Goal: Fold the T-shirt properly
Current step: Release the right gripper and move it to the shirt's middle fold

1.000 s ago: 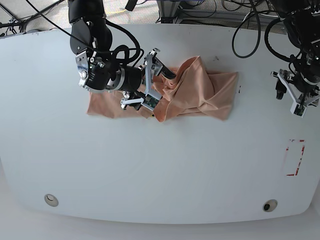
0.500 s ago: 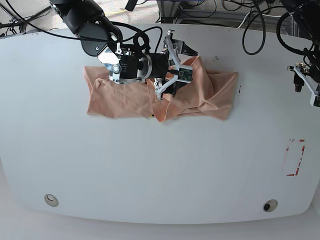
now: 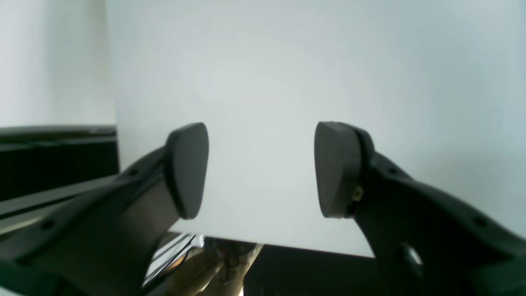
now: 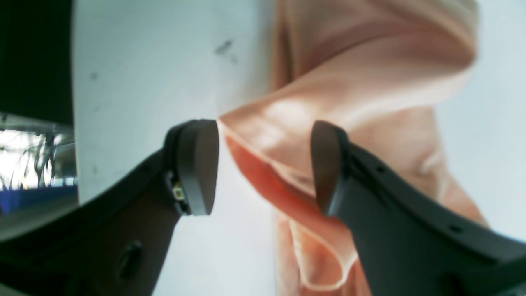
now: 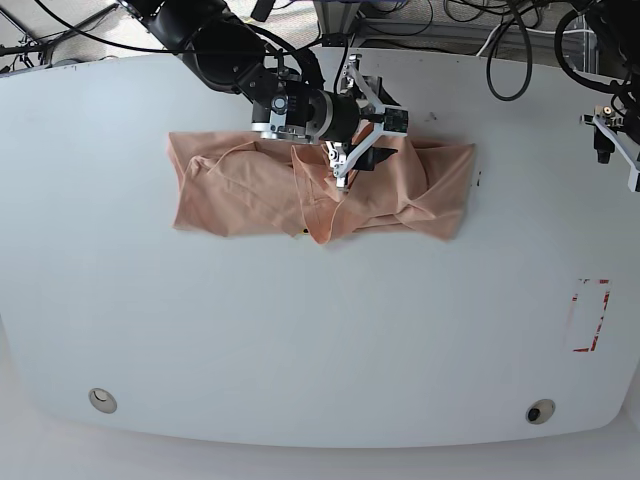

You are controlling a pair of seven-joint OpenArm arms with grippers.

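Barely begun: T-shirt (image 5: 400, 185) lying rumpled and bunched on bench (image 5: 300, 340), right claw (image 4: 263, 168) spread around a raised fold without pinching, left claw (image 3: 261, 170) spread, empty, off at the edge.

Black arms, silver-framed claws, looping cables

Right end effector (image 5: 365, 125) now farther right — T-shirt's (image 5: 250, 190) left uncovered.

A white table (image 5: 300, 340) bears a red-marked rectangle (image 5: 589, 315) near its edge.
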